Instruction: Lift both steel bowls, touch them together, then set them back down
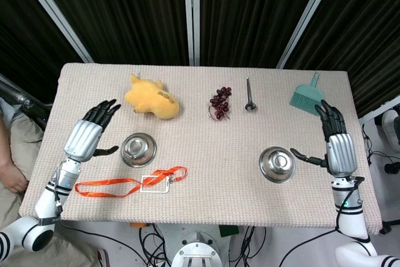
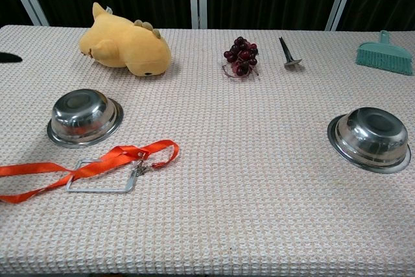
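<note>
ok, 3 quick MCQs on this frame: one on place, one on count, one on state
1. What lies just in front of the left bowl?
A. teal brush
B. orange lanyard
C. grapes

2. How many steel bowls are on the table?
A. one
B. two
C. three

3. The right hand is:
A. open beside the right bowl
B. gripping the bowl
C. lifting the bowl

Key: 1 B, the orange lanyard lies along the bowl's near side. 2 B, one bowl on each side. 3 A, fingers are spread and clear of the right bowl, which sits on the cloth.

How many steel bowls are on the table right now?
2. The left bowl sits beside the left hand, above the orange lanyard; the right bowl sits beside the right hand.
</note>
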Tool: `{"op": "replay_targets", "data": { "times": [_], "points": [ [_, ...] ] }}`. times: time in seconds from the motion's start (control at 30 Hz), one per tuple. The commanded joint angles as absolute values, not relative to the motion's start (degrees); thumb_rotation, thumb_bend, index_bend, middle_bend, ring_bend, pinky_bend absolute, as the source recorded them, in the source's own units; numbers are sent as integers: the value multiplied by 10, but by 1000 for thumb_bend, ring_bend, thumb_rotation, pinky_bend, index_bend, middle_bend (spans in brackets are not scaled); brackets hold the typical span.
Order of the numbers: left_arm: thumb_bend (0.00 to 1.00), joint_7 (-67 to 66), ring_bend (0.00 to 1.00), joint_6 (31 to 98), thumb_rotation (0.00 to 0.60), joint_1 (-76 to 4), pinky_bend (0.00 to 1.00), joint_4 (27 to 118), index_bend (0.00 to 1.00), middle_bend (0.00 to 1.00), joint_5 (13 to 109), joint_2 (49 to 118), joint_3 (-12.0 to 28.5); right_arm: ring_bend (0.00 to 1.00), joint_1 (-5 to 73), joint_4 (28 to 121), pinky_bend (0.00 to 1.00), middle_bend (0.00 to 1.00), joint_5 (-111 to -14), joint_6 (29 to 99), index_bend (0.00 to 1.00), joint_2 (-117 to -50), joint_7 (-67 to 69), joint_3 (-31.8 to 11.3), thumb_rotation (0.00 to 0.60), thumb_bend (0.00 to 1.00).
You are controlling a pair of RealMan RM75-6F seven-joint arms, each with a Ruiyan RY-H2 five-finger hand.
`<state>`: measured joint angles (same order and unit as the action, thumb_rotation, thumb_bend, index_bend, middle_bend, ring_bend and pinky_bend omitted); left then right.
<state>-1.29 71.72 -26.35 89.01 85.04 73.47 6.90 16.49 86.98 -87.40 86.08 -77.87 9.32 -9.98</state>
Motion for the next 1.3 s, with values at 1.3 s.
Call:
{"op": "replay_targets", "data": {
  "times": [1.3],
  "points": [
    [45,-64,0,470,600,-381,324,842,0,0,777,768,33,0,228,959,0,0,-653,583,0,-776,-176,-24,461,176]
  ]
}}
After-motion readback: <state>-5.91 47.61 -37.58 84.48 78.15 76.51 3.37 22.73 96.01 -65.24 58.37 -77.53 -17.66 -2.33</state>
